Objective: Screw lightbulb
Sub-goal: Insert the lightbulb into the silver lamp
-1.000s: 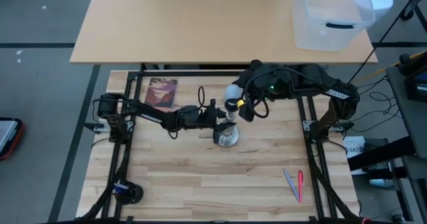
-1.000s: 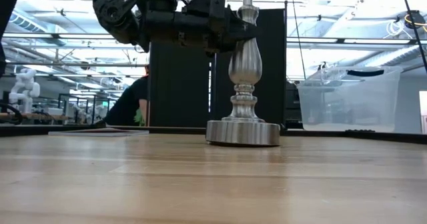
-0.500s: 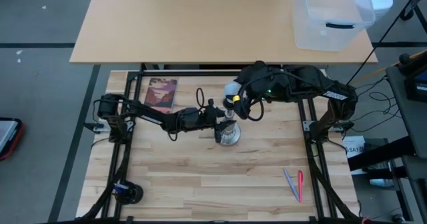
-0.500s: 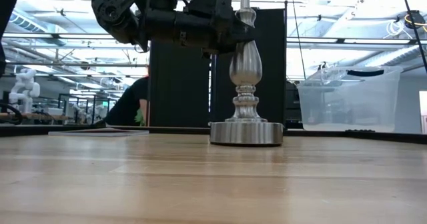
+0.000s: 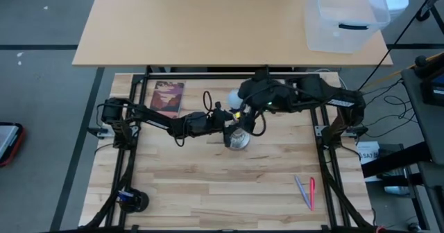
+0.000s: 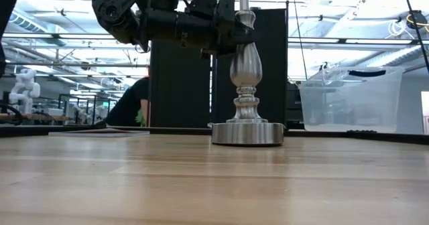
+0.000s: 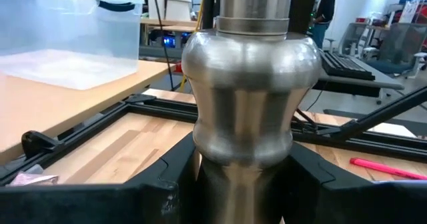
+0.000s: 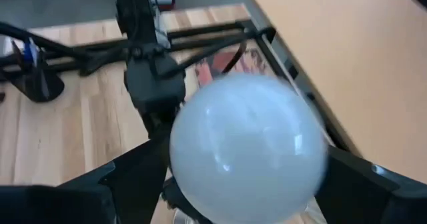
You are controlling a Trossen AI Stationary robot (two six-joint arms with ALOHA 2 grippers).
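Now steadying stand (image 6: 246, 71) with left hand (image 5: 223, 119), pinched round its post. Right hand (image 5: 244, 107) spread about lightbulb (image 8: 248, 147), likely regripping mid-screw.

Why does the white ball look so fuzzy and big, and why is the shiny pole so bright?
Right wrist view: the lightbulb sits too close, so it blurs. Left wrist view: the silver stand mirrors room light in pale streaks. Low view: bright ceiling lights behind darken the left tool.

I see the wooden table (image 5: 208, 184). On it stand the silver stand (image 5: 238, 140) near the middle, a book (image 5: 168, 96), two pens (image 5: 306, 191) and a black cup (image 5: 133, 201).
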